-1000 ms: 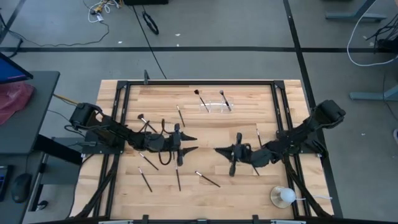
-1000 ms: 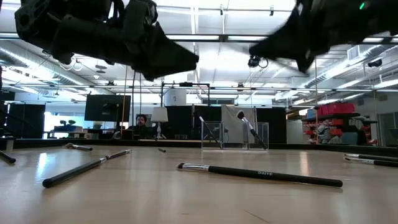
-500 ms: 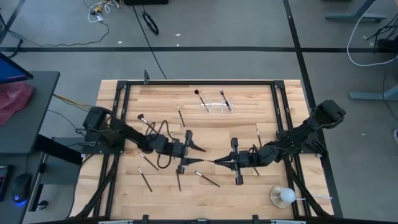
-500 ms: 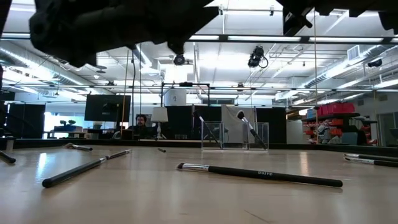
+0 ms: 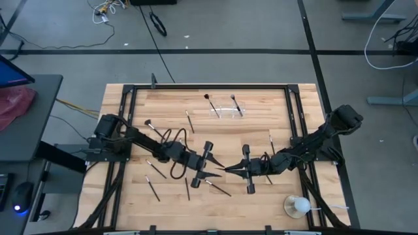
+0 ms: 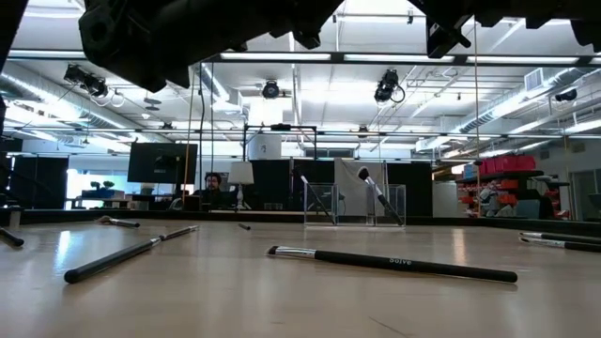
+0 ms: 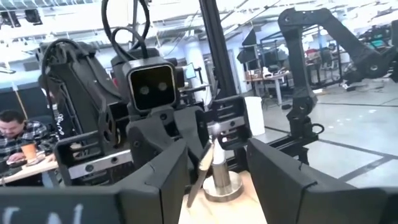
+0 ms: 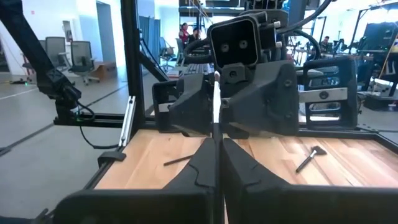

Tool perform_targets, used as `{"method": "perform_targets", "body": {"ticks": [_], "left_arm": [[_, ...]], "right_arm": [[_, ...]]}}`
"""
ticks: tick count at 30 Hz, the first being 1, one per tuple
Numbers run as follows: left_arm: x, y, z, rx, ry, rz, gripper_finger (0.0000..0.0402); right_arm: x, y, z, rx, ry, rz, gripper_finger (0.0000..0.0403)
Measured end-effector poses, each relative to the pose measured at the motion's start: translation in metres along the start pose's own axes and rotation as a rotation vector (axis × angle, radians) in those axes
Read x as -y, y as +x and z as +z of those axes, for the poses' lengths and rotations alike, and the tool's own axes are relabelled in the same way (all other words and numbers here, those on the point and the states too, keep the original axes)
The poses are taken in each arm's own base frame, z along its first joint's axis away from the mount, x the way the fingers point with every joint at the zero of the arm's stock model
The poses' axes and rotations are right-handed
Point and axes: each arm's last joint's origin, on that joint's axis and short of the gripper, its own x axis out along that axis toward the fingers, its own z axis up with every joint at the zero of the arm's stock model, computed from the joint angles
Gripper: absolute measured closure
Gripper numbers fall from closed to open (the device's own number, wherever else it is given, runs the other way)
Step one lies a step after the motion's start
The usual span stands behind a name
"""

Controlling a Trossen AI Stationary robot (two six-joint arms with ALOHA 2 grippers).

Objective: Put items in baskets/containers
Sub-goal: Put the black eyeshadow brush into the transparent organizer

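Above the table's middle my two grippers meet tip to tip. My right gripper (image 5: 229,170) is shut on a thin makeup brush (image 7: 202,174). My left gripper (image 5: 218,168) is open, and its fingers (image 7: 168,180) stand on either side of that brush; I cannot tell whether they touch it. Several more brushes lie flat on the wood, such as one (image 5: 219,189) below the grippers and one (image 6: 394,263) near the low camera. The clear organizer (image 5: 226,112) stands at the far middle with two brushes (image 6: 377,197) leaning in it. My right gripper pinches the thin brush (image 8: 216,99) between its two shut fingers, which lie level and come from the table's right. The brush stands steeply slanted across the fingers, clear of the table. Which part of the brush is between them cannot be told.
A white ball-shaped object on a metal round base (image 5: 298,206) stands at the near right corner. Loose brushes (image 5: 271,142) lie left of the middle (image 5: 155,171) and by the right arm. A black frame (image 5: 209,85) borders the tabletop.
My left gripper has travelled toward the table's near edge and a little toward its right, has tipped up to level, and now faces the right gripper's tip. My right gripper first turned and shifted slightly toward the near edge, then kept still.
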Motion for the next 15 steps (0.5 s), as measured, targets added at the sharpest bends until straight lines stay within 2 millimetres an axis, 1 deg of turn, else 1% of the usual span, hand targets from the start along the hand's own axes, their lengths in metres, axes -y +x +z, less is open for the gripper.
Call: {"method": "perform_targets", "body": {"ticks": [4,11,13,15], "left_arm": [[0.0001,0.0,0.0006,0.006,0.001,-0.003,0.0269],[-0.0001,-0.0001,0.0029,0.034,0.005,-0.018,0.0378],[0.0002,0.0,0.0033,0.036,0.0,-0.016,0.0387],[0.0004,0.0001,0.0024,0.024,-0.026,0.004,0.0385]], "right_arm": [[-0.0001,0.0,-0.0001,0.0,0.0,0.004,0.0398],[-0.0003,0.0001,0.0,-0.002,0.023,0.005,0.0383],[-0.0002,0.0002,-0.0002,-0.006,0.022,0.001,0.0377],[-0.0001,0.0002,-0.0023,-0.028,0.018,-0.001,0.0372]]}}
